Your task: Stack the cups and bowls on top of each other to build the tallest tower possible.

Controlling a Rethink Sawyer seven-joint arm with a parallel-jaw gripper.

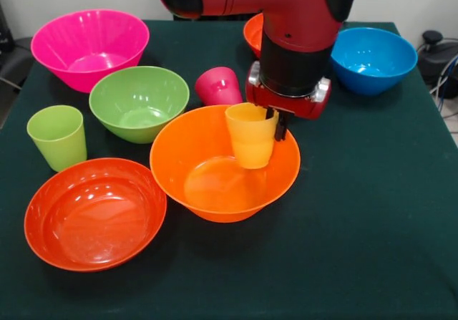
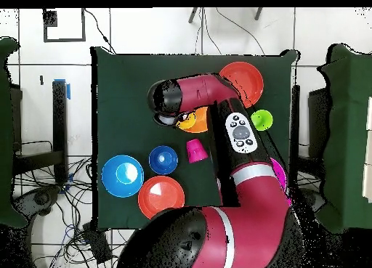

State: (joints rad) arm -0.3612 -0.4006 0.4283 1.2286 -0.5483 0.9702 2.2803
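My gripper (image 1: 275, 123) is shut on the right rim of the yellow-orange cup (image 1: 251, 134). The cup is upright, mouth up, inside the hollow of the big orange bowl (image 1: 215, 184), and I cannot tell whether it touches the bowl's floor. The red-pink cup (image 1: 218, 86) lies on its side just behind that bowl, also seen as the red-pink cup (image 2: 196, 150) from above. The lime green cup (image 1: 57, 135) stands at the left. No tower shows. In the overhead view the arm hides the gripper, and only a sliver of the orange bowl (image 2: 192, 122) is visible.
Left of the orange bowl are the green bowl (image 1: 139, 102), the big pink bowl (image 1: 89, 44) and a shallow red-orange bowl (image 1: 95, 212). The light blue bowl (image 1: 372, 59) is at the back right. A second red-orange bowl (image 1: 252, 32) peeks out behind the arm. The small dark blue bowl (image 2: 163, 160) shows only from above.
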